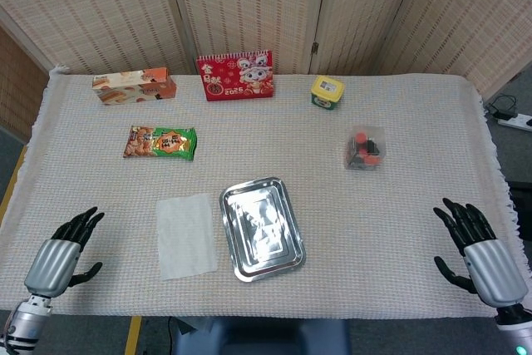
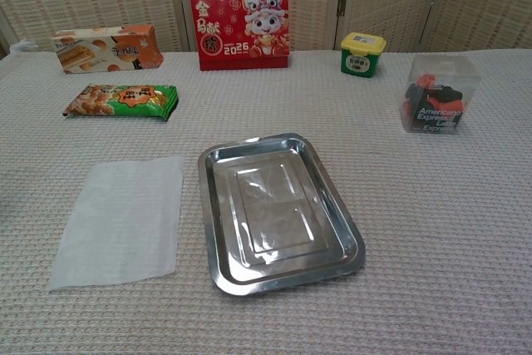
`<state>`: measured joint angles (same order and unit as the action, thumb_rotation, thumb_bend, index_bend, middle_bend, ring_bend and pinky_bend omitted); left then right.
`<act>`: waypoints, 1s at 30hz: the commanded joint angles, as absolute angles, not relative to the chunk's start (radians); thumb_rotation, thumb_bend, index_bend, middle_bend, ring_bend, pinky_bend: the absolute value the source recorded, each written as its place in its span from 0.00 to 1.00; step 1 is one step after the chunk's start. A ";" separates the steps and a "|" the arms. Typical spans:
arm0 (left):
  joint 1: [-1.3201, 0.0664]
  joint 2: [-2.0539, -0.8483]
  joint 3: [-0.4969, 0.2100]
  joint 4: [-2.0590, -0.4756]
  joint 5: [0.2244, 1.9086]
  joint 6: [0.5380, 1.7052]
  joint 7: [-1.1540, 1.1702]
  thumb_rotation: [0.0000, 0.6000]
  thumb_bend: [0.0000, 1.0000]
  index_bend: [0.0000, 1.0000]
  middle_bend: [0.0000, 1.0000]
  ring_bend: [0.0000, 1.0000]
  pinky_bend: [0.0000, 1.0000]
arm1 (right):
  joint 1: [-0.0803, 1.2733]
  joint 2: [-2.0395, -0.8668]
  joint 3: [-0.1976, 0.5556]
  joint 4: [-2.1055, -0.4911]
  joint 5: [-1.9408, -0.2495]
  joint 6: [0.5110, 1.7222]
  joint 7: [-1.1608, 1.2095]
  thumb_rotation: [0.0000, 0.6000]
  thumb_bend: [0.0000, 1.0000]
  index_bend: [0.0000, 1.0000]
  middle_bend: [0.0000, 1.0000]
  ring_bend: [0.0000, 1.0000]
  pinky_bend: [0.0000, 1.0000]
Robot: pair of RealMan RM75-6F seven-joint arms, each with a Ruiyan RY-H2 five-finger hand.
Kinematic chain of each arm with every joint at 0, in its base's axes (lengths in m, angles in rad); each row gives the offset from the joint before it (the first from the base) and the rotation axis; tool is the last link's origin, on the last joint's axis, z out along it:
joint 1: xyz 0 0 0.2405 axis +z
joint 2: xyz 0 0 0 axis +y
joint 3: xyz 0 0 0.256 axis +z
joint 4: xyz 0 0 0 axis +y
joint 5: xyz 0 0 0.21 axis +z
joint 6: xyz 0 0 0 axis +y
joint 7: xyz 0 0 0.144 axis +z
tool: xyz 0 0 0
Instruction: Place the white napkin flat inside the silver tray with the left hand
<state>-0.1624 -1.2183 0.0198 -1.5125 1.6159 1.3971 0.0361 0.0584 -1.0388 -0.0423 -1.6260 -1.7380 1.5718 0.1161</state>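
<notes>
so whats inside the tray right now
Nothing: the tray shows only its bare, reflective bottom. The napkin lies flat on the cloth beside it, to the left. What is under the tray cannot be seen.

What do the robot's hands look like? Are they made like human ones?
Roughly human in shape. Both the left hand and the right hand have slim black fingers and a black thumb set on a smooth, rounded silver-grey shell that forms the back of the hand. Below each, a silver-grey wrist section shows at the picture's edge. A dark cable and black bands can be made out at the left wrist, and the chest view shows neither hand.
</notes>
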 commanded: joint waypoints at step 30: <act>-0.212 -1.496 0.119 -1.251 1.803 1.424 -0.067 1.00 0.27 0.49 1.00 1.00 1.00 | 0.065 -1.074 -0.042 -1.584 -1.767 1.596 0.147 1.00 0.41 0.00 0.00 0.00 0.00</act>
<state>-0.2096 -1.4860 0.1176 -1.2610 1.8060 1.4262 -0.0572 0.0651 -1.0730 -0.0428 -1.5846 -1.7675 1.5953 0.1460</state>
